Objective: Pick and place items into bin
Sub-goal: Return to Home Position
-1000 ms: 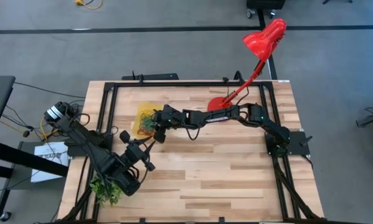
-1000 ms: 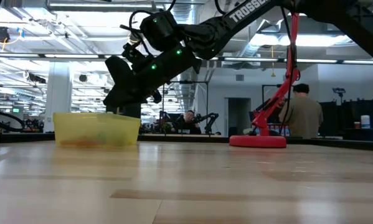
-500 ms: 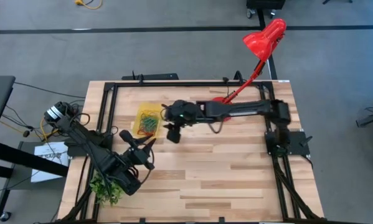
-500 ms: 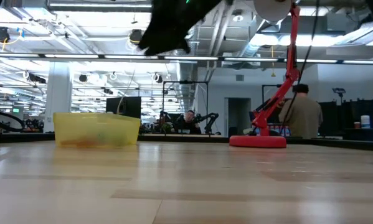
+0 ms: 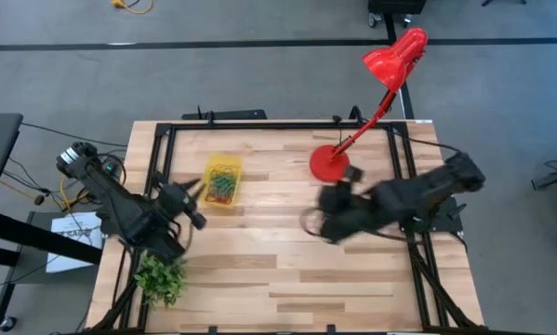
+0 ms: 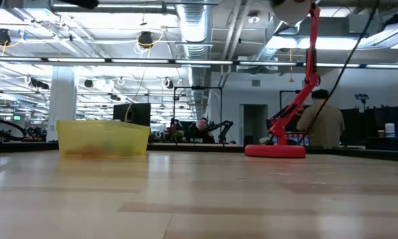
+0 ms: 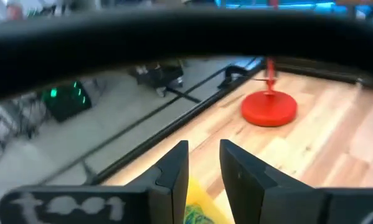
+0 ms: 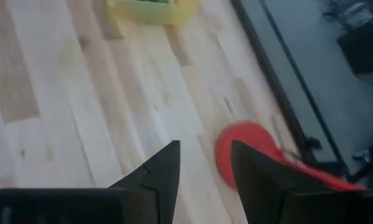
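From above, squiggly green and red rubber bands [image 5: 224,181] lie heaped in the translucent yellow bin [image 5: 207,189], left of the round red lamp base [image 5: 329,164]. The low view shows only an orange tint. The left gripper [image 7: 203,171] and right gripper [image 8: 205,177] are narrowly parted and hold nothing.

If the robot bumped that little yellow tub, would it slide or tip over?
Probably slide: the yellow tub looks like thin see-through plastic, so likely light. Its walls are low and wide-set, so tipping seems unlikely. The squiggly bands inside probably add little weight.
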Controlling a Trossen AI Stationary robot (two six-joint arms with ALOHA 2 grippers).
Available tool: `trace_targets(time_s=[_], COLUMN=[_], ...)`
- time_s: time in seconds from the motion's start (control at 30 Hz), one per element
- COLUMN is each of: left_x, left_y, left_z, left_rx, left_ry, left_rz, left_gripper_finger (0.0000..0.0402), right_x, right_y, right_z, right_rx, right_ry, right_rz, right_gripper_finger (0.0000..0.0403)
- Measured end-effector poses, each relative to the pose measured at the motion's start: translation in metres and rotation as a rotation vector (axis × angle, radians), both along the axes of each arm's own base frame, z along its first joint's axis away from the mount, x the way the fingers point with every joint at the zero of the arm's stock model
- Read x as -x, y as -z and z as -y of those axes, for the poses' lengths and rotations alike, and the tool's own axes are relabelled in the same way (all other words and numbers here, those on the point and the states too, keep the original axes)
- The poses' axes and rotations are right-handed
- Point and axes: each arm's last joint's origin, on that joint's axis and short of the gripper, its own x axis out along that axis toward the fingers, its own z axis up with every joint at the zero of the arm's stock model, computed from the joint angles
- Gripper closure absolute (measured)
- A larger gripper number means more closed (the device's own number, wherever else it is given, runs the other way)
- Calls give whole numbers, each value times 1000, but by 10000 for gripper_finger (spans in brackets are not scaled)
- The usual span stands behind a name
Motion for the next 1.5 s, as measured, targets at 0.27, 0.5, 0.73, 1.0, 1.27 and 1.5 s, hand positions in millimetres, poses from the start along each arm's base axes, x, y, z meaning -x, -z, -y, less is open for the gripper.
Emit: trace_targets(time_s=[0.27,0.5,0.73,1.0,1.27,1.5], left_x=[43,72,52,30,14,26], left_y=[-7,34,93,87,96,117], left_z=[-33,-54,-34,-32,-49,-65], left_rx=[151,251,199,218,205,238], left_ry=[21,91,92,214,326,273], left_rz=[53,246,489,403,313,371], left_gripper_finger=[319,319,319,319,319,319], right_x=[94,151,149,149,155,181], right_y=[-16,26,73,87,140,160], right_z=[-44,-55,-29,19,37,50], right_rx=[-122,-194,-113,-290,-388,-371], right_ry=[-181,-349,-456,-610,-723,-748], right_rz=[84,287,465,700,734,859], right_gripper_finger=[265,266,265,269,267,268])
